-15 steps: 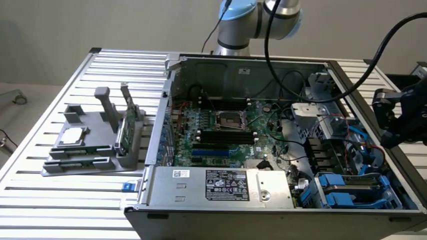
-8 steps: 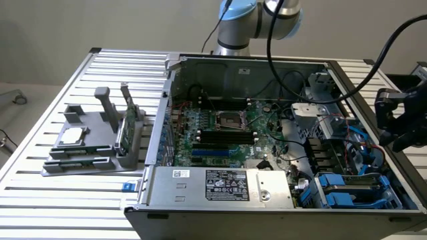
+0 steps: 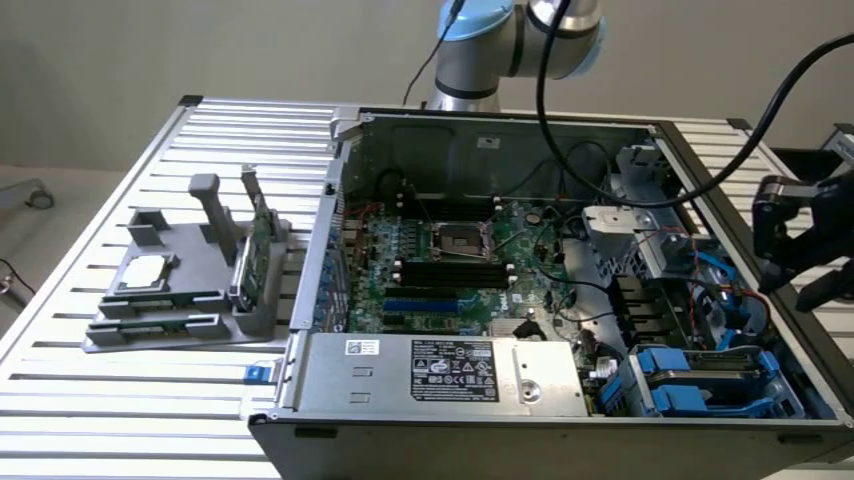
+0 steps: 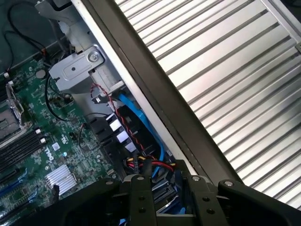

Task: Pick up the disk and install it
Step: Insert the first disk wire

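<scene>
Gripper [image 3: 794, 288]: jaws apart, empty, above PC case [image 3: 534, 435] wall at ext. view's right. Disk [image 3: 697, 373]: blue-framed, flat inside case, nr gripper.

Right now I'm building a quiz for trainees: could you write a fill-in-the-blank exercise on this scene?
The disk lies in the computer case, edged by a ___ frame.
The grey holder sits at the exterior view's ___ of the case.
The hand hangs at the exterior view's ___ edge of the case.
Missing: blue; left; right.
</scene>
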